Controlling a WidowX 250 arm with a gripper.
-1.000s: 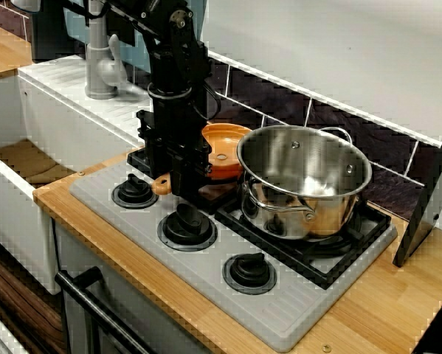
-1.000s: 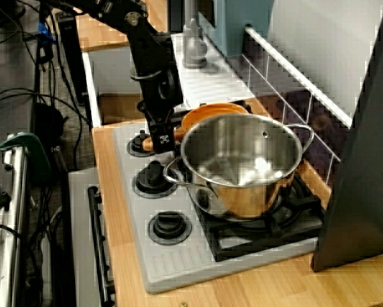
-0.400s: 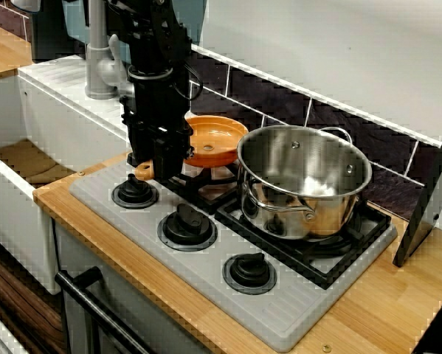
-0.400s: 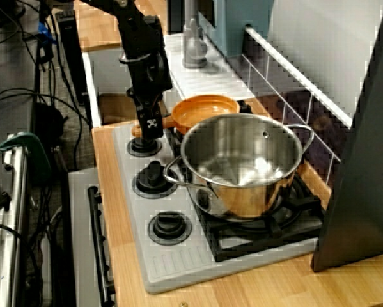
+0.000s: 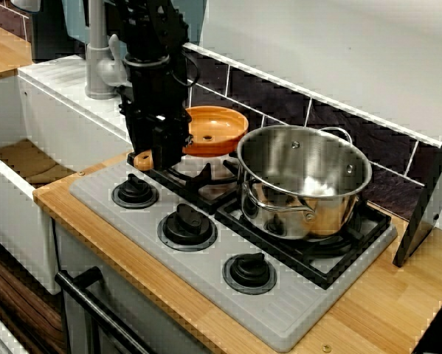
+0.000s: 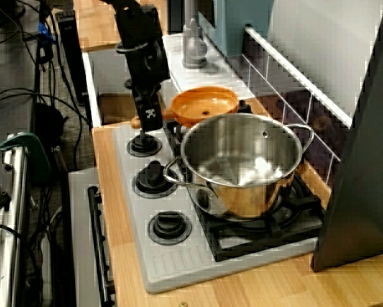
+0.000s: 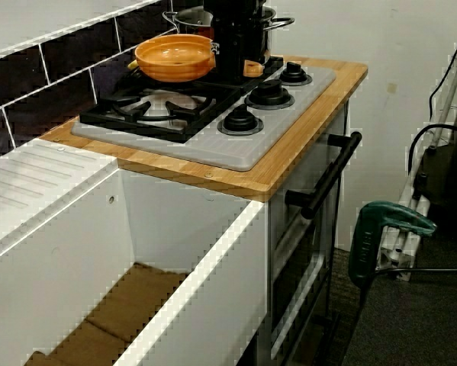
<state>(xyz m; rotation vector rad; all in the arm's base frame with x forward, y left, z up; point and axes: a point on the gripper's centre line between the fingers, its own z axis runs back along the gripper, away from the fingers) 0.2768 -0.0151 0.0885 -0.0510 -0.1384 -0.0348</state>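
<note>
In the front view my black gripper (image 5: 159, 150) is shut on the short handle (image 5: 142, 159) of an orange pan (image 5: 216, 129). It holds the pan level in the air above the left burner grate (image 5: 195, 177). The high side view has the gripper (image 6: 149, 119) over the rear knob, with the pan (image 6: 204, 104) clear of the steel pot (image 6: 242, 160). From the sink side the pan (image 7: 175, 57) hangs a little above the grate (image 7: 156, 107), and the gripper (image 7: 239, 67) is mostly a dark block. The empty steel pot (image 5: 302, 177) stands on the right burner.
Three black knobs (image 5: 187, 225) line the grey stove's front. A white sink (image 5: 29, 158) with a grey faucet (image 5: 99, 63) lies to the left. Dark tiles (image 5: 280, 96) back the stove, and a black panel (image 5: 427, 199) leans at the right end. An oven handle (image 7: 331, 171) juts out in front.
The gripper has raised the orange pan a little, beside the steel pot and over the left burner. The pot has stayed put.
</note>
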